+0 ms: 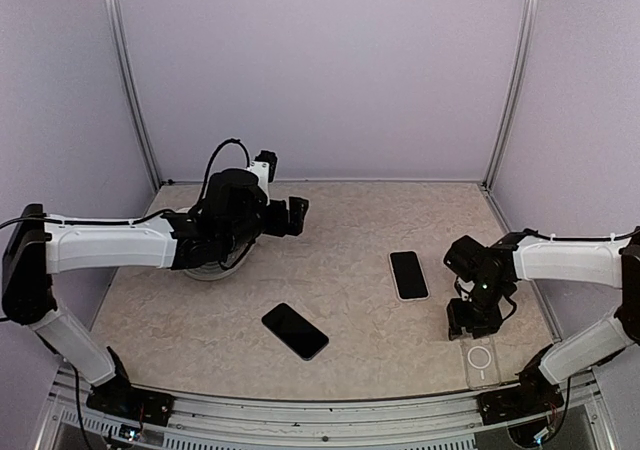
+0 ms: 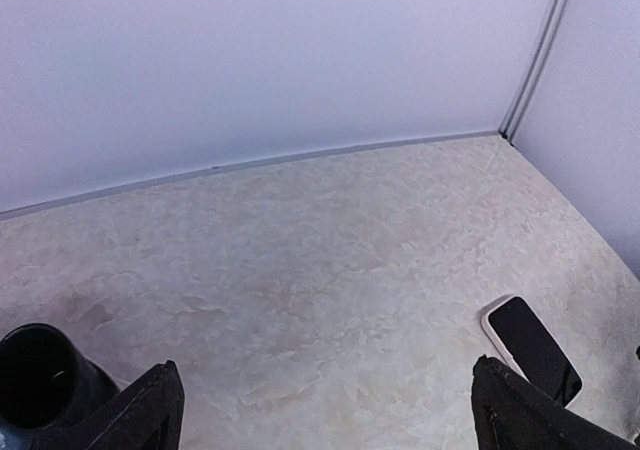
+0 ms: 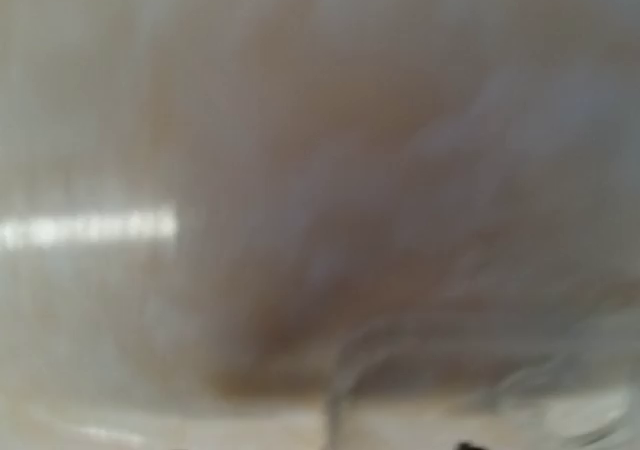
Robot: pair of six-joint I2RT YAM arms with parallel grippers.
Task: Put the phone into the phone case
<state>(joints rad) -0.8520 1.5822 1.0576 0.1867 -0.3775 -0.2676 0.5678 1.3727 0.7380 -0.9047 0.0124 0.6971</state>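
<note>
Right gripper [image 1: 469, 324] over phone case [image 1: 481, 363], spread unclear, left gripper [image 2: 325, 370] wide apart, case long axis front-to-back

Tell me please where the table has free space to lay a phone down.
Free: the far right area, bordered by the left claw, the back wall and the white-edged phone; also the middle patch between the black phone and the white-edged phone. Crowded: the near right corner, where the right claw sits by the clear case.
</note>
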